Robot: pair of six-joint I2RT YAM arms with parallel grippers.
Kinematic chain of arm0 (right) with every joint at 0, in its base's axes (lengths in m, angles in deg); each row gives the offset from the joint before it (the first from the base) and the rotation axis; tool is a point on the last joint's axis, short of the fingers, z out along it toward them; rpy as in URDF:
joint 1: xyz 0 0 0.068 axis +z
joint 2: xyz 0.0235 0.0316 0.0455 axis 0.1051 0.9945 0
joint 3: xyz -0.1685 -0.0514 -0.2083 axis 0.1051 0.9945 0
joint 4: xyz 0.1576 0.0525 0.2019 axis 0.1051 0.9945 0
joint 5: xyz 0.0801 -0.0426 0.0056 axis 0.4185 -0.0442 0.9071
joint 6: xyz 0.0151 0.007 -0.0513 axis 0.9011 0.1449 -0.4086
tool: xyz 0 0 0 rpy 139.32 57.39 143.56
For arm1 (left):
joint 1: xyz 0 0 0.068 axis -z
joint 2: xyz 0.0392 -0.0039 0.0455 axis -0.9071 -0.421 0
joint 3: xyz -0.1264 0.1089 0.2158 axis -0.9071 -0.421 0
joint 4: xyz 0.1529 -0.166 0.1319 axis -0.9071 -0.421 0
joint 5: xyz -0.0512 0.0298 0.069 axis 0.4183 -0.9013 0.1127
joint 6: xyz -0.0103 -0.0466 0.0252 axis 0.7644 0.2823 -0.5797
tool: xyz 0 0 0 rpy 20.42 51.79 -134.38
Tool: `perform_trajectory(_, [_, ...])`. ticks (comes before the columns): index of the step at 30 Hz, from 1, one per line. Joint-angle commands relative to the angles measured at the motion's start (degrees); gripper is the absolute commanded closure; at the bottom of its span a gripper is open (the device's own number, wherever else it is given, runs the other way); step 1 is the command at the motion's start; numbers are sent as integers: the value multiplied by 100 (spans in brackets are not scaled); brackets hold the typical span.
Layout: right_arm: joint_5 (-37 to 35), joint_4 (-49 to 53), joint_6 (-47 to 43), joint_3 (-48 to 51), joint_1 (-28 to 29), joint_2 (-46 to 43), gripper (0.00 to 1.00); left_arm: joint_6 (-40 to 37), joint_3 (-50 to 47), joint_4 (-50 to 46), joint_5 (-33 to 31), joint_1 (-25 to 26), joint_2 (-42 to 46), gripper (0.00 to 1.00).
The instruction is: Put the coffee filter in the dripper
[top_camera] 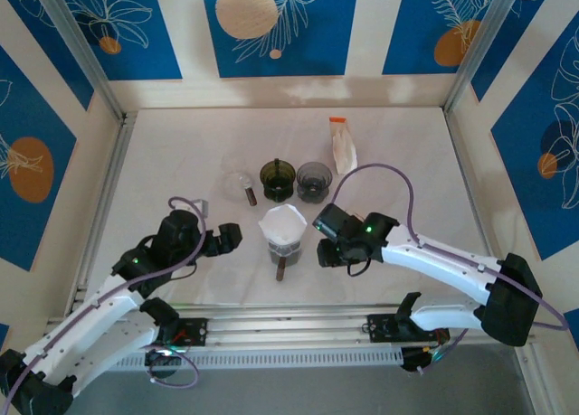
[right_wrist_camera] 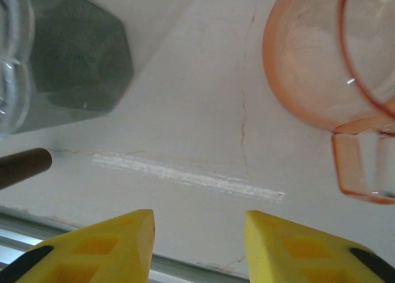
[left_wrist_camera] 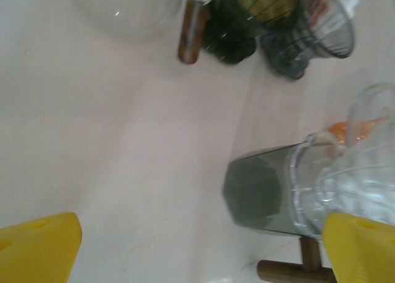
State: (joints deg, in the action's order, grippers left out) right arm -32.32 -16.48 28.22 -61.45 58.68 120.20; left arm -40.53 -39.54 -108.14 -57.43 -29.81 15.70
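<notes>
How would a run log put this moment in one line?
coffee filter: sitting in dripper | left gripper: open, empty, left of dripper | right gripper: partly open, empty, right of dripper

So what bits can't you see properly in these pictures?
- Top view: the dripper, mostly covered by the white coffee filter.
- Right wrist view: an orange see-through cup, cut off by the right edge.
- Left wrist view: the grey dripper, blurred and cut off by the top edge.

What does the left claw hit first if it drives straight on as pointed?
Probably the dripper holding the white filter: the open left claw points at it, with bare table between. In its wrist view the dripper sits off-centre, so contact could be glancing.
</notes>
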Motion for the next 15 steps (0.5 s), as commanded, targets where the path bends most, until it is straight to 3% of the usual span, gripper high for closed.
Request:
perform_trajectory(1, [518,-755,168,335,-81,-241,61,297,-209,292,55,-221,88,0])
perform_trajectory(8, [920,-1328,167,741,-255,-280,67,556,-600,1664,1497,-1279,-525,14])
perform_trajectory(15, [1062,-1704,186,806,-351,34,74,691,-399,2257,1710,-1487,-1290,16])
